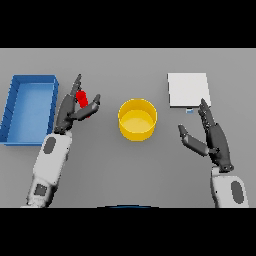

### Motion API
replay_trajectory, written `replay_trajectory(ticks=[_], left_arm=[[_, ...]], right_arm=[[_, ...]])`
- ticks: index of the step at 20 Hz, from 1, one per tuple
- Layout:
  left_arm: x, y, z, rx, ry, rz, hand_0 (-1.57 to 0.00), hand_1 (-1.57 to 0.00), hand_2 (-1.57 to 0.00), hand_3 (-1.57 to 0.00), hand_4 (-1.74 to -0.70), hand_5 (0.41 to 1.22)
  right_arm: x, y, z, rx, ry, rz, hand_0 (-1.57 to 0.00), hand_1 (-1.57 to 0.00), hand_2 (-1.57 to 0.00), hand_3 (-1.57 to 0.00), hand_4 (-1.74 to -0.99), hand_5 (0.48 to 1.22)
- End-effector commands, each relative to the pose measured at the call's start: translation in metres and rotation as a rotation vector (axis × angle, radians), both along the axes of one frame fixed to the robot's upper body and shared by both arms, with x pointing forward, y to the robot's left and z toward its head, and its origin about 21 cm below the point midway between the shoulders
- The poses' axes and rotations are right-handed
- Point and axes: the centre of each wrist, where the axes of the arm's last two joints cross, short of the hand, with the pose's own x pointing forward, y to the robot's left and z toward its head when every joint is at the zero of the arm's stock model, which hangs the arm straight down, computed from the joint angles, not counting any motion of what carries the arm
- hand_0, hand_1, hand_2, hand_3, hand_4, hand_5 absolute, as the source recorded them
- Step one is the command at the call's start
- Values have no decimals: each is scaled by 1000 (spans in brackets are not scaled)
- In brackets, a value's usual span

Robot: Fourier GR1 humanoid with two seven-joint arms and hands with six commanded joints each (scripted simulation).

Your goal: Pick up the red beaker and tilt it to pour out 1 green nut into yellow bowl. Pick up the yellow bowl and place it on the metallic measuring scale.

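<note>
Left hand [75, 107] still open round the red beaker [82, 98] near the table's left edge, right hand [212, 135] open and idle, yellow bowl [137, 119] mid-table; could easily dump more than 1 nut if tipped too hard.

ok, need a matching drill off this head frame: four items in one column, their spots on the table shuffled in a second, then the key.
Items:
1. small red beaker
2. round yellow bowl
3. flat metallic measuring scale
4. rectangular blue bin

Places:
A. centre of the grey table
B. far left edge
C. between the fingers and thumb of the left hand
D. far right, just beyond the open right hand

Pairs: 1-C, 2-A, 3-D, 4-B
</note>
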Motion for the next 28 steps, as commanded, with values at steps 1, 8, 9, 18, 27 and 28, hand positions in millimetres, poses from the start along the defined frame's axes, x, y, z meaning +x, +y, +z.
replay_trajectory(ticks=[1, 8, 9, 18, 27, 28], left_arm=[[2, -1, -3, -9, -1, 2, 1, 1, 1, 1, -1310, 697], [9, -13, -9, -101, -21, 56, -940, -921, -918, -832, -1425, 943], [12, -13, -9, -101, -19, 57, -1066, -1051, -1049, -980, -1483, 998], [9, -18, -6, -33, -75, 16, -1503, -1501, -1501, -1442, -1519, 1191], [22, -20, 51, 65, -169, -23, -1562, -1562, -1562, -1554, -1545, 1195], [21, -24, 58, 112, -178, -46, -1564, -1564, -1563, -1557, -1584, 1181]], right_arm=[[2, -1, 3, -3, -3, -8, 1, 1, 1, 1, -1300, 647], [1, 4, 2, 13, 11, -17, 1, 1, 1, 1, -1290, 646], [2, 3, 3, 16, 5, -16, 1, 1, 1, 1, -1291, 647], [2, 2, 2, 3, 1, -18, 1, 1, 1, 1, -1289, 650], [1, 5, -1, -6, -16, -1, 1, 1, 1, 1, -1285, 662], [3, 3, 3, -7, -20, 4, 1, 1, 1, 1, -1281, 663]])
